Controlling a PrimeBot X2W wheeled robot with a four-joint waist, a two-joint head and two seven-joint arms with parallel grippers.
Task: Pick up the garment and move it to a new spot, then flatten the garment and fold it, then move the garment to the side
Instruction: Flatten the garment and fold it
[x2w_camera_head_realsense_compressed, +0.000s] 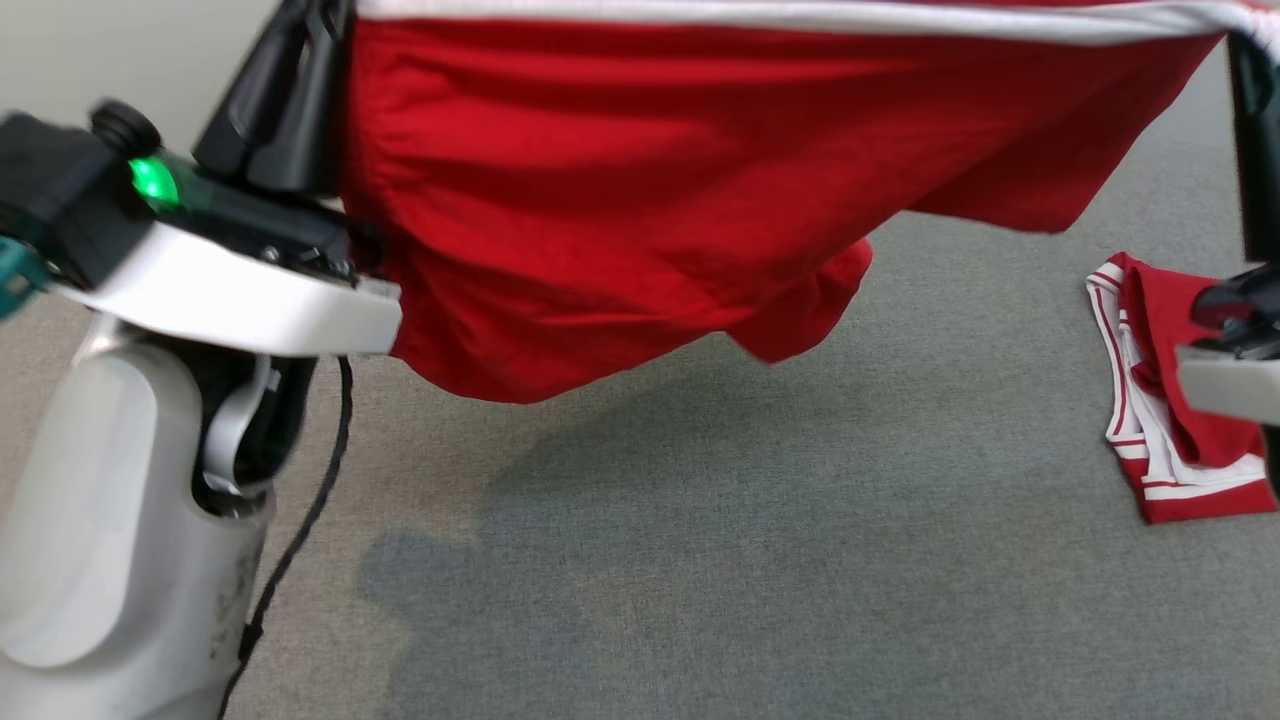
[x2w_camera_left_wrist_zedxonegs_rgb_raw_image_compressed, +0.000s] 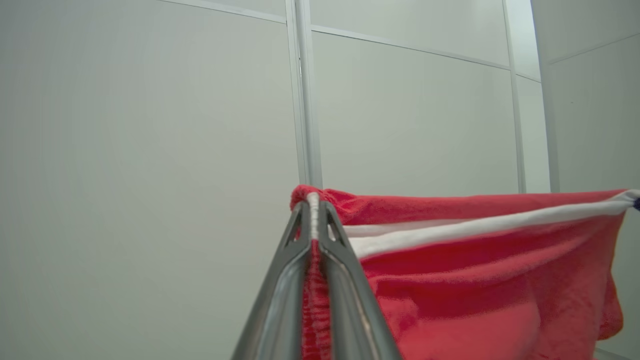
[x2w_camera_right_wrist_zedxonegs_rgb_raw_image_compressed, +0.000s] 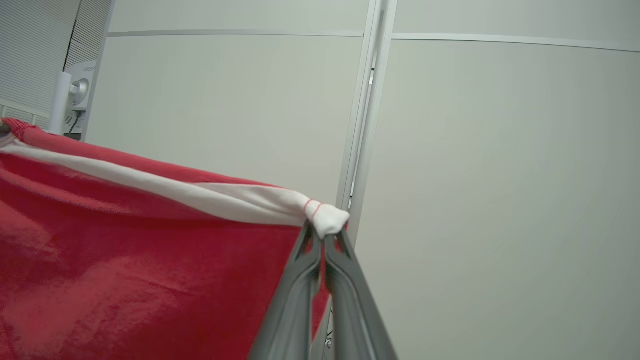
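Observation:
A red garment (x2w_camera_head_realsense_compressed: 620, 190) with a white band along its top edge hangs in the air, stretched between my two grippers above the grey carpet. My left gripper (x2w_camera_left_wrist_zedxonegs_rgb_raw_image_compressed: 313, 212) is shut on one top corner of the garment (x2w_camera_left_wrist_zedxonegs_rgb_raw_image_compressed: 475, 280), with red cloth pinched between its fingers (x2w_camera_left_wrist_zedxonegs_rgb_raw_image_compressed: 287, 280). My right gripper (x2w_camera_right_wrist_zedxonegs_rgb_raw_image_compressed: 324, 239) is shut on the other corner, where the white band (x2w_camera_right_wrist_zedxonegs_rgb_raw_image_compressed: 327, 218) bunches at its fingertips, and the garment (x2w_camera_right_wrist_zedxonegs_rgb_raw_image_compressed: 125, 270) sags away from it. In the head view the left gripper (x2w_camera_head_realsense_compressed: 315, 30) stands at the upper left and the right fingers (x2w_camera_head_realsense_compressed: 1255, 130) at the upper right edge.
A second red and white garment (x2w_camera_head_realsense_compressed: 1165, 400) lies folded on the grey carpet (x2w_camera_head_realsense_compressed: 750, 560) at the right. My left forearm (x2w_camera_head_realsense_compressed: 130, 480) and a black cable (x2w_camera_head_realsense_compressed: 300, 540) take up the lower left. Pale wall panels (x2w_camera_left_wrist_zedxonegs_rgb_raw_image_compressed: 150, 150) stand behind.

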